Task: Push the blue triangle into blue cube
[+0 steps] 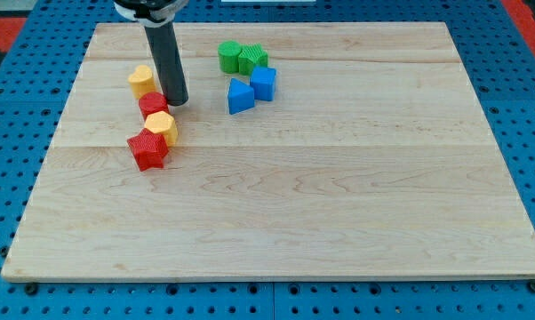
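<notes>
The blue triangle (240, 96) lies on the wooden board (339, 204) in the upper middle. The blue cube (263, 83) sits just up and to the right of it, and the two touch or nearly touch. My tip (178, 101) is at the lower end of the dark rod, well to the left of the blue triangle. It stands beside a red round block (152, 105), on that block's right.
Two green blocks (241, 57) sit together above the blue cube. A yellow block (142, 81) lies left of the rod. A yellow hexagon-like block (161, 126) and a red star-like block (147, 148) lie below the red round block.
</notes>
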Controlling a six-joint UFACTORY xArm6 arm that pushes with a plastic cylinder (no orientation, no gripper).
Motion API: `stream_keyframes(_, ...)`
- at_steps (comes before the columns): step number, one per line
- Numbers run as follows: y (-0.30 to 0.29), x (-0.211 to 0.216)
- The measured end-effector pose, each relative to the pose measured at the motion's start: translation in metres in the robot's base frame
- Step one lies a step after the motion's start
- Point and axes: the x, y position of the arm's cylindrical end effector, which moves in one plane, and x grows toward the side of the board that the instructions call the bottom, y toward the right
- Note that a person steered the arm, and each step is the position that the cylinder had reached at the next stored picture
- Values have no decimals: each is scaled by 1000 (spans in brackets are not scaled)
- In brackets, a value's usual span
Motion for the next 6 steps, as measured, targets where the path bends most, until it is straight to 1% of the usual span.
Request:
stream_keyframes(1,15,-27)
stream_keyframes(2,-3,-78)
stream_keyframes(3,-36,-65)
stream_keyframes(4,-14,9)
stream_keyframes(5,63,21)
stream_keyframes(6,117,19)
